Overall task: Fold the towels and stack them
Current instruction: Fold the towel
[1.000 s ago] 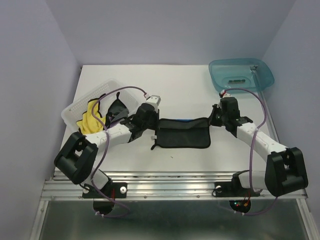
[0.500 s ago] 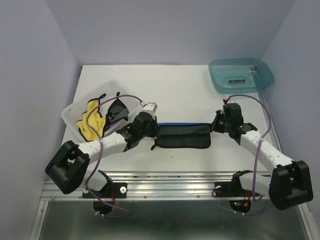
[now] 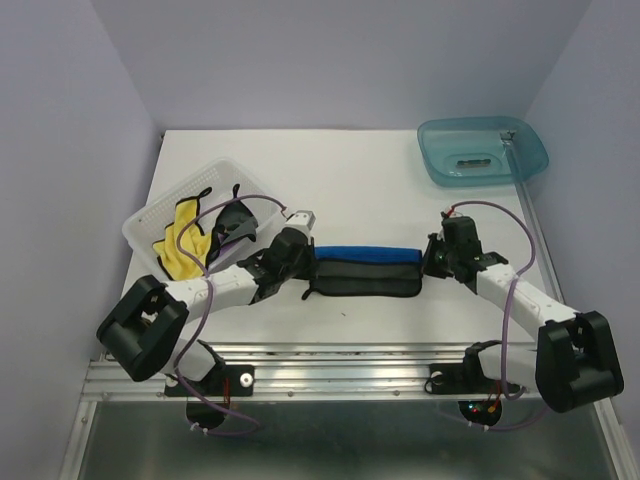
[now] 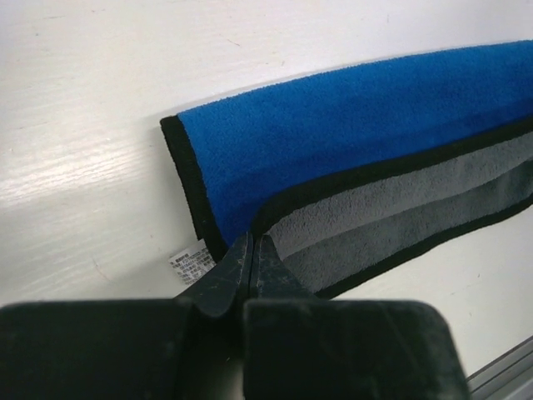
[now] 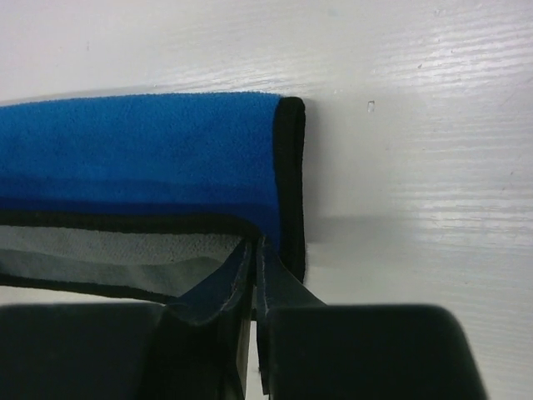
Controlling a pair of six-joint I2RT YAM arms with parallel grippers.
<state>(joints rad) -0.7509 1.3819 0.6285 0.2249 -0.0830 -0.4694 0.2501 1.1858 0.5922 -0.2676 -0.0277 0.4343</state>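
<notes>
The blue towel (image 3: 365,254) lay as a long narrow band across the near middle of the bench (image 3: 360,180), with its blue face showing along the far strip and a grey, black-hemmed layer along the near one. The left end effector (image 4: 250,254) was pressed together on the black hem at the band's left end, just beside a small white care label (image 4: 190,260). The right end effector (image 5: 254,250) pinched the hem at the right end in the same way.

The step in hand looked like setting down a lengthwise fold. To do it well, both corners would likely need to come down level, so that the carried hem ran parallel to the far fold. The releases should come together, followed by a straight lift, because soft pile can cling to a finger and drag a corner askew. A hem left slanted would probably carry through into every later fold.

The yellow towel (image 3: 180,240) and the black towel (image 3: 232,222) sat bunched in the clear ribbed basket (image 3: 150,215) at the left, well apart from the work. A teal tray (image 3: 483,150) stood at the far right corner. The bench was white with a faint wood grain, bounded by an aluminium rail (image 3: 340,365) at the near edge. Plain lavender walls (image 3: 340,60) enclosed it on three sides.
</notes>
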